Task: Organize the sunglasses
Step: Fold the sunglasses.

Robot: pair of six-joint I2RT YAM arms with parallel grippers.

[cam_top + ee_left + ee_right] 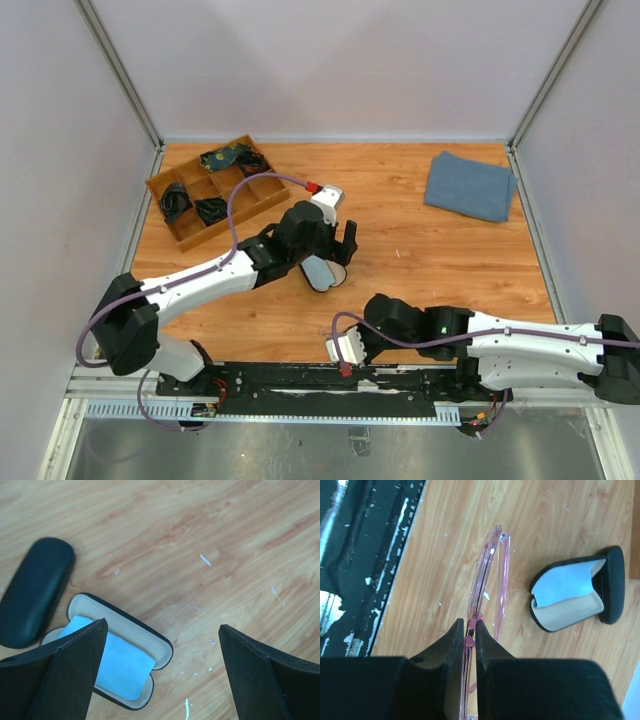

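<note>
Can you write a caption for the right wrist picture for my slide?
The right claw pinches the pink glasses near an open case with a blue cloth inside.

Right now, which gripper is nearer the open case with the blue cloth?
Left. The left gripper hovers open right above the open case. The right gripper is clearly apart from it, shut on the pink glasses.

We see a light wooden tabletop (430, 270) mid-frame, plain pale walls (340, 60) at the top and both sides, metal corner posts (117, 65), and a black rail (280, 382) along the bottom. The light is even.
</note>
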